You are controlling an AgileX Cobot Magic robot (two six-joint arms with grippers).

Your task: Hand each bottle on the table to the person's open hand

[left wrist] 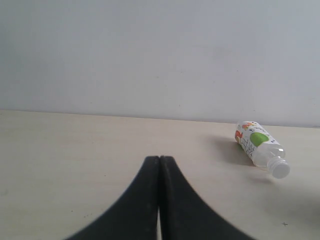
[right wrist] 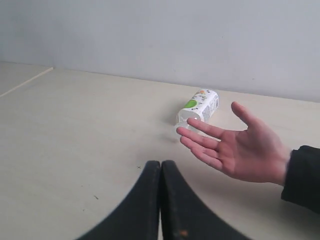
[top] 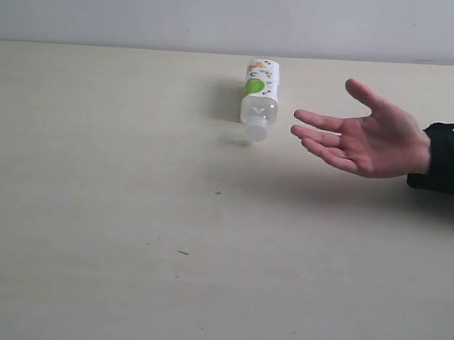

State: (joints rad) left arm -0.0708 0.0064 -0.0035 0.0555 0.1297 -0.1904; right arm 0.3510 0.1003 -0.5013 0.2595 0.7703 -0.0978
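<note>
You are working over a table (top: pixel 122 272) where the hand (top: pixel 372 143) is hovering open, palm up. Just beside its fingertips and apart from them, one bottle (top: pixel 260 97) is lying on its side near the far edge. The left gripper (left wrist: pixel 159 159) and right gripper (right wrist: pixel 160 163) are both sitting clenched on nothing, so you are needing to open one first. The bottle is looking light, thin-walled and ready to roll, so you should be taking it gently across the labelled body, not by the cap (top: pixel 256 131).
</note>
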